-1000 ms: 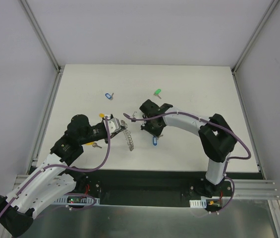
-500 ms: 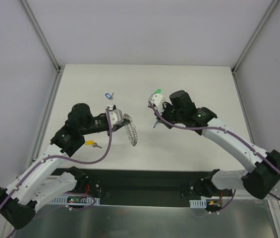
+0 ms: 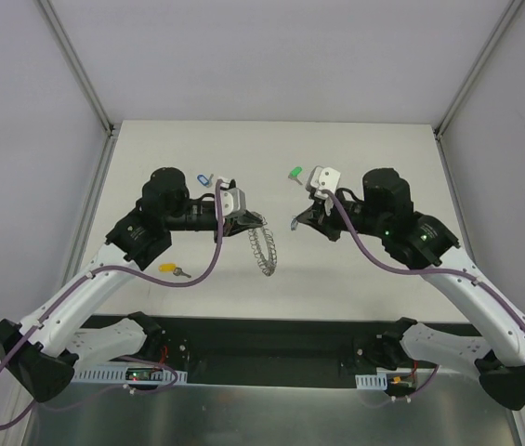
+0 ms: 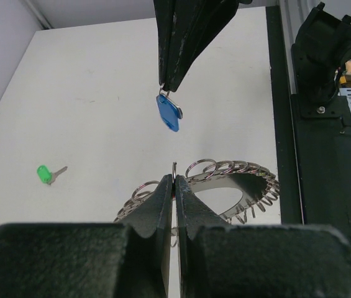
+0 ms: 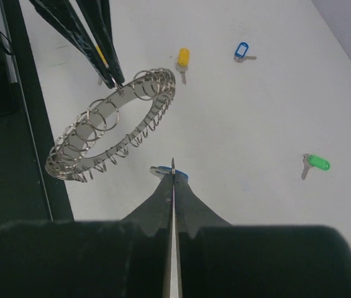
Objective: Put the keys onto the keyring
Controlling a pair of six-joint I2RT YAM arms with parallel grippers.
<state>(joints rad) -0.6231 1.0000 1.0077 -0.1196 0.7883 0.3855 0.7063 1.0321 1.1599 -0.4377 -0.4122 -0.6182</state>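
Note:
My left gripper [image 3: 249,220] is shut on one wire loop of the keyring [image 3: 264,249], a silver wreath-like ring that hangs off the table below the fingertips. It also shows in the left wrist view [image 4: 240,180] and in the right wrist view [image 5: 76,143]. My right gripper [image 3: 297,223] is shut on the small wire ring of the solid-blue key [image 4: 169,114], held in the air facing the keyring with a short gap between them. The key's blue head peeks out at my right fingertips [image 5: 182,175]. The green key [image 3: 294,173], pale blue key [image 3: 203,178] and yellow key [image 3: 171,270] lie on the table.
The white table [image 3: 383,158] has grey walls and metal rails at its left, back and right. A black strip with the arm bases [image 3: 271,339] runs along the near edge. The loose keys lie at the back middle and front left.
My right gripper has lifted the blue key off the table and swung right and back. My left gripper has raised the keyring and moved it right, so both now face each other.

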